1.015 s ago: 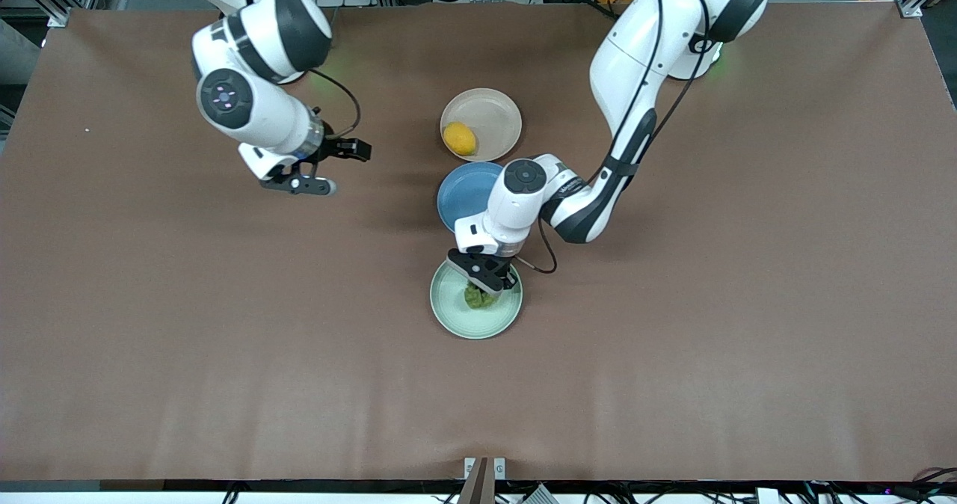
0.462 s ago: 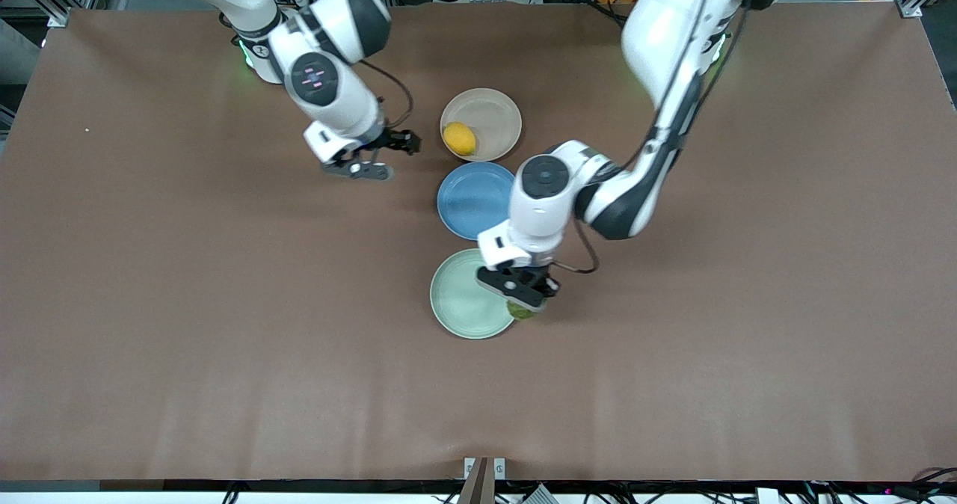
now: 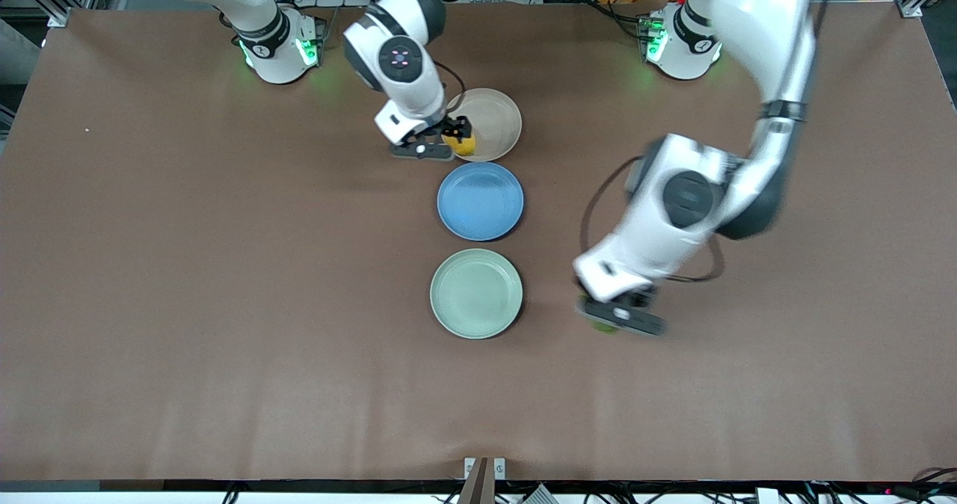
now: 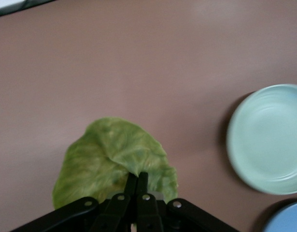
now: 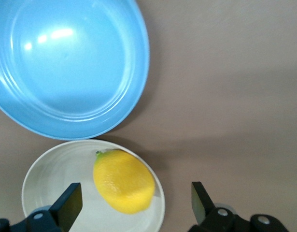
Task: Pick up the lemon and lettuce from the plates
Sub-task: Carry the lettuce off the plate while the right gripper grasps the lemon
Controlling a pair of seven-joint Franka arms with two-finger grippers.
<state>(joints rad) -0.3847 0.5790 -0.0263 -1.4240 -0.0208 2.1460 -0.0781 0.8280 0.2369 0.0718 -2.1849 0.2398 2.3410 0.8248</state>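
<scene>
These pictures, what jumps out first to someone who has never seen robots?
The left claw pinches a green lettuce leaf over bare table beside the mint plate. The right claw hangs open over a yellow lemon on the beige plate.

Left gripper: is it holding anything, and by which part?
Yes. The left gripper is shut on the lettuce, pinching the leaf at its edge, over the table beside the green plate.

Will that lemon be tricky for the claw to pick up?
Probably a bit. The lemon is oval and smooth-skinned, so it may roll or slip if squeezed off-centre. It looks firm, so it should keep its shape. The right gripper is open above it over the beige plate, whose shallow rim may check rolling.
</scene>
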